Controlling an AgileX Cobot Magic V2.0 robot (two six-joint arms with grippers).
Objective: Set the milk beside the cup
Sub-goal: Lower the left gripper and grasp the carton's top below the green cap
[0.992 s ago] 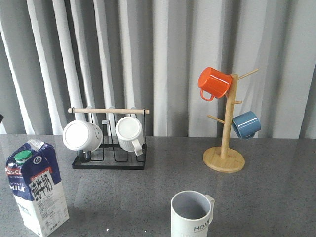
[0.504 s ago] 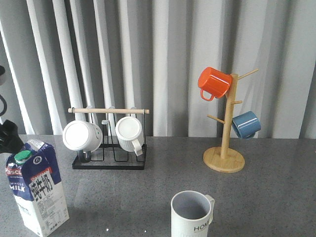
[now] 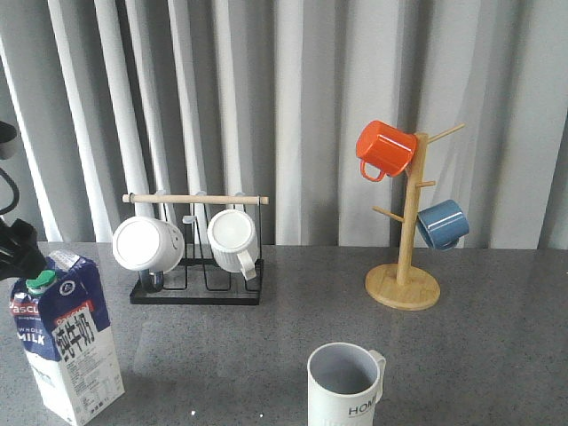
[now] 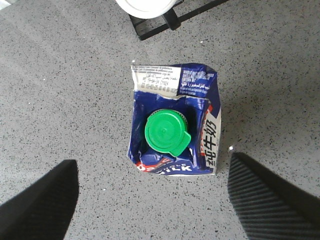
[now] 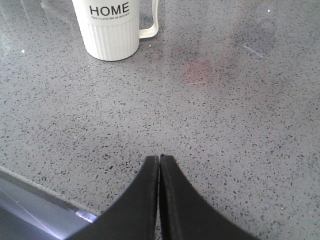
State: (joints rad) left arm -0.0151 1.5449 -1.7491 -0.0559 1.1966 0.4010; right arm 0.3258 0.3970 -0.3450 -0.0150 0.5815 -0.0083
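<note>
The milk, a blue and white carton with a green cap, stands at the front left of the table. In the left wrist view the milk is seen from above, just ahead of my left gripper. That gripper is open wide, its fingers clear of the carton. Part of the left arm shows at the left edge, above the carton. The cup with "HOME" lettering stands at front centre and also shows in the right wrist view. My right gripper is shut and empty, low over the table.
A black rack with a wooden bar holds white mugs at the back left. A wooden mug tree with an orange mug and a blue mug stands at the back right. Grey curtains hang behind. The table's front edge lies near my right gripper.
My left arm has come into the front view at the left edge, above the milk. The milk, the cup and the right gripper have not moved.
</note>
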